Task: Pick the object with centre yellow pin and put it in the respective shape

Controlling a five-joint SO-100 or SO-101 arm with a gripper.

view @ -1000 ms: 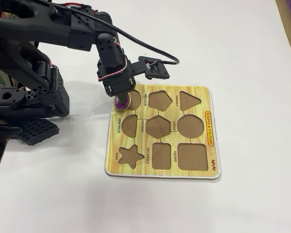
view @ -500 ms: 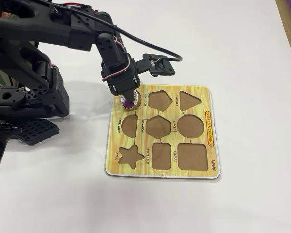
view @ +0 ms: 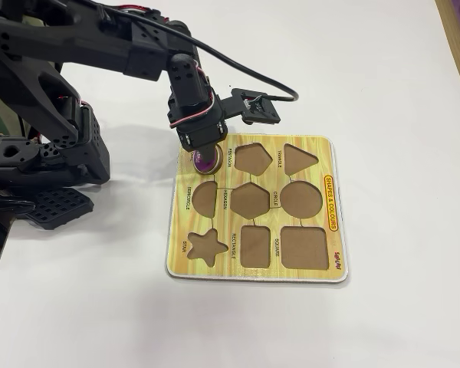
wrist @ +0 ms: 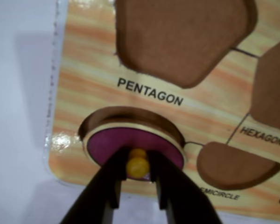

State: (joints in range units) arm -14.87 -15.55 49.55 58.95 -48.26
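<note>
A purple oval piece with a yellow centre pin sits at the corner recess of the wooden shape board. It lies slightly off, with the recess's far brown edge showing behind it. My gripper is shut on the pin, one black finger on each side of it. In the fixed view the gripper points down at the board's far left corner, over the purple piece.
The other recesses are empty: pentagon, hexagon, semicircle, and in the fixed view triangle, circle, star, square. The arm's base stands left of the board on the white table.
</note>
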